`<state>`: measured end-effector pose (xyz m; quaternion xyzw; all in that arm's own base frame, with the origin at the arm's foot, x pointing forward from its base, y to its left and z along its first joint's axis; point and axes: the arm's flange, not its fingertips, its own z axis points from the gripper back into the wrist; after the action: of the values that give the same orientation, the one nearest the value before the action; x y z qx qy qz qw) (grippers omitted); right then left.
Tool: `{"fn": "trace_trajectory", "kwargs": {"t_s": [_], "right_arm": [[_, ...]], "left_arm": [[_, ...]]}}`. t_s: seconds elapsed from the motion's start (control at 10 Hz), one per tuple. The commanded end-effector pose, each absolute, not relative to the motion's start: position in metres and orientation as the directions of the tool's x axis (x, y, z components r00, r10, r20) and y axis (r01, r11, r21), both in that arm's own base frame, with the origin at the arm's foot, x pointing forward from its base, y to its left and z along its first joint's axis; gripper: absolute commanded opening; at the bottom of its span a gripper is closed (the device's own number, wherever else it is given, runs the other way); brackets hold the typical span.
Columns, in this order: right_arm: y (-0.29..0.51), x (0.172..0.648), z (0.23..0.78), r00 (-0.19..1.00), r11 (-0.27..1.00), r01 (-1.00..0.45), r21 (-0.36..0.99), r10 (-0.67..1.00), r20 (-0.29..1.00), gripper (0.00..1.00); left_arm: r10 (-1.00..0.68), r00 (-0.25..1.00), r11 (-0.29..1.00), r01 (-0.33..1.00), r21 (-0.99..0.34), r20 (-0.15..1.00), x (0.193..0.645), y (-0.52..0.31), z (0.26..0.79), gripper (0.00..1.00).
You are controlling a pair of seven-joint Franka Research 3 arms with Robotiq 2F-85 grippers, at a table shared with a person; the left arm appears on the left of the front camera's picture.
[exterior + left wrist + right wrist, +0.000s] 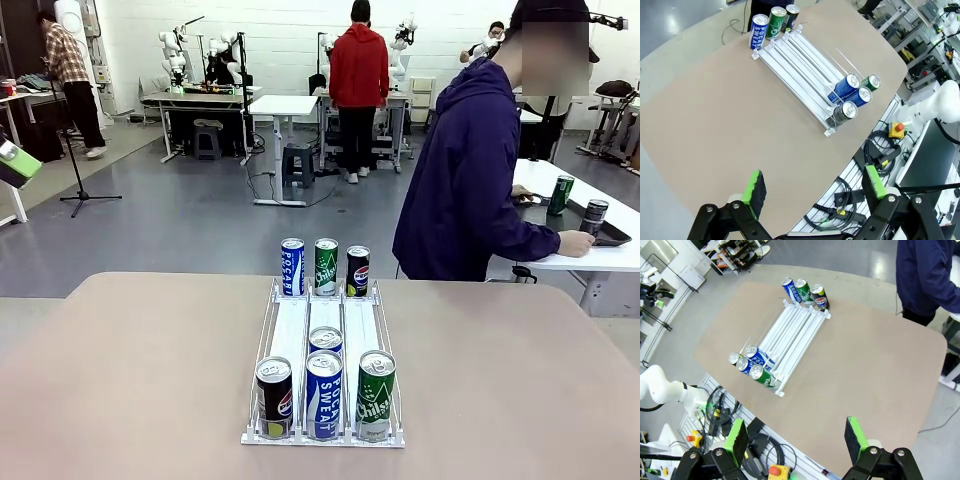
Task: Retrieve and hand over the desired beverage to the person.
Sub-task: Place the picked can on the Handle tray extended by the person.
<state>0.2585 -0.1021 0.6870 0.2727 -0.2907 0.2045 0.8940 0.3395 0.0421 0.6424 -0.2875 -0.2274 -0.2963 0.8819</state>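
A white wire rack (325,330) lies along the middle of the tan table. At its far end stand a blue can (292,266), a green can (326,266) and a black can (357,270). At the near end stand a black can (274,397), a blue can (324,395) with another blue one (325,342) behind it, and a green can (376,395). The person (470,180) in the purple jacket stands beyond the far right corner, turned toward a side table. My left gripper (814,185) and right gripper (796,435) hang open high above the table, both holding nothing. The rack (800,55) (790,335) lies far below them.
A white side table (600,262) at the right carries a green can (560,195) and a dark can (595,215) on a tray. Cables and a red stop button (897,128) sit below the table's near edge. Bare tabletop lies on both sides of the rack.
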Motion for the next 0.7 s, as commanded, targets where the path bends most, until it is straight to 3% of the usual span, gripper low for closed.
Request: {"fn": "trace_trajectory", "kwargs": {"t_s": [0.0,0.6], "right_arm": [[-0.1002,0.2588,0.6846,0.734,0.747,-0.545,0.380,0.207,0.646,1.00],[-0.1002,0.2588,0.6846,0.734,0.747,-0.545,0.380,0.207,0.646,1.00]], "left_arm": [[-0.391,0.719,0.656,0.655,-0.374,0.574,0.3379,0.0411,0.6448,1.00],[-0.391,0.719,0.656,0.655,-0.374,0.574,0.3379,0.0411,0.6448,1.00]]}}
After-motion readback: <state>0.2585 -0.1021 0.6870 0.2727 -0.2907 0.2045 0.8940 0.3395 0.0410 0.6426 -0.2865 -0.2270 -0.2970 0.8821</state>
